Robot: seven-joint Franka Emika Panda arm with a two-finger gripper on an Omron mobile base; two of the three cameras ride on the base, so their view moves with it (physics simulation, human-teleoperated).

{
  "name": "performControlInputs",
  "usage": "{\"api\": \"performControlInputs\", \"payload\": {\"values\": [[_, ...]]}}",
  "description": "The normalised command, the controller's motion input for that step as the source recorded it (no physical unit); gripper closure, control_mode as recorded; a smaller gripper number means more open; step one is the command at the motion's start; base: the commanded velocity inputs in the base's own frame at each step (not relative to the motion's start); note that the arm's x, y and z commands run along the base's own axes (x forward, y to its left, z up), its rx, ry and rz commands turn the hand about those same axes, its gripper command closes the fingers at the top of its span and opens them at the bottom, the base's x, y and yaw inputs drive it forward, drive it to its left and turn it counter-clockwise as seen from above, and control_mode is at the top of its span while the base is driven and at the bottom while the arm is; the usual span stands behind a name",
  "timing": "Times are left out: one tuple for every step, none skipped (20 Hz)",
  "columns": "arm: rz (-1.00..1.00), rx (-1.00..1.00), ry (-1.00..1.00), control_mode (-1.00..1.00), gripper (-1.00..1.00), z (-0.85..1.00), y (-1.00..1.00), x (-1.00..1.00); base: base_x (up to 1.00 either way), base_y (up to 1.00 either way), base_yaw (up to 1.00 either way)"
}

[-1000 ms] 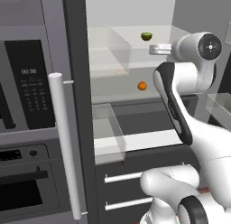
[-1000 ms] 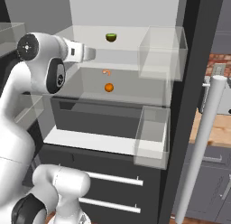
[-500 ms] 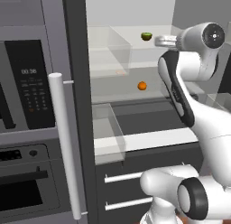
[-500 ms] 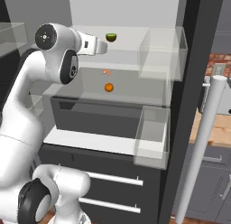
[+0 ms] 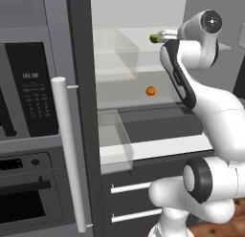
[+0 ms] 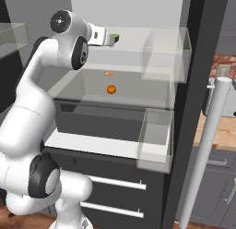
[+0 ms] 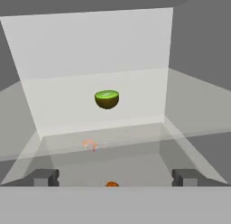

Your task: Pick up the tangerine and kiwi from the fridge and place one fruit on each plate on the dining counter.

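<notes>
The kiwi sits on the fridge's upper glass shelf, straight ahead of the gripper and clear of its fingers, which stand spread wide and empty; the tangerine lies on the shelf below, underneath the hand; since a second ago the arm has swung up and reached further in toward the kiwi; from the base views the hand covers part of the kiwi, and the fingertips are hard to make out.

Arm raised, hand wide open
</notes>
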Motion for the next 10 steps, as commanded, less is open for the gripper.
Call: {"api": "performControlInputs", "payload": {"values": [[0.0,0.0,0.0,-1.0,-1.0,0.0,0.0,0.41,0.0,0.0,0.0],[0.0,0.0,0.0,-1.0,-1.0,0.0,0.0,0.43,0.0,0.0,0.0],[0.0,0.0,0.04,-1.0,-1.0,-0.09,0.0,0.36,0.0,0.0,0.0],[0.0,0.0,0.07,-1.0,-1.0,-0.06,0.0,0.26,0.0,0.0,0.0],[0.01,0.0,0.07,-1.0,-1.0,0.0,0.0,0.16,0.0,0.0,0.0],[0.0,0.0,0.08,-1.0,-1.0,0.0,0.0,0.25,0.0,0.0,0.0],[0.02,0.0,0.1,-1.0,-1.0,-0.02,0.0,0.45,0.0,0.0,0.0],[0.02,0.0,0.09,-1.0,-1.0,-0.05,0.0,0.51,0.0,0.0,0.0],[0.01,0.0,0.1,-1.0,-1.0,-0.1,0.0,0.54,0.0,0.0,0.0],[0.02,0.0,0.11,-1.0,-1.0,-0.14,0.0,0.59,0.0,0.0,0.0]]}}
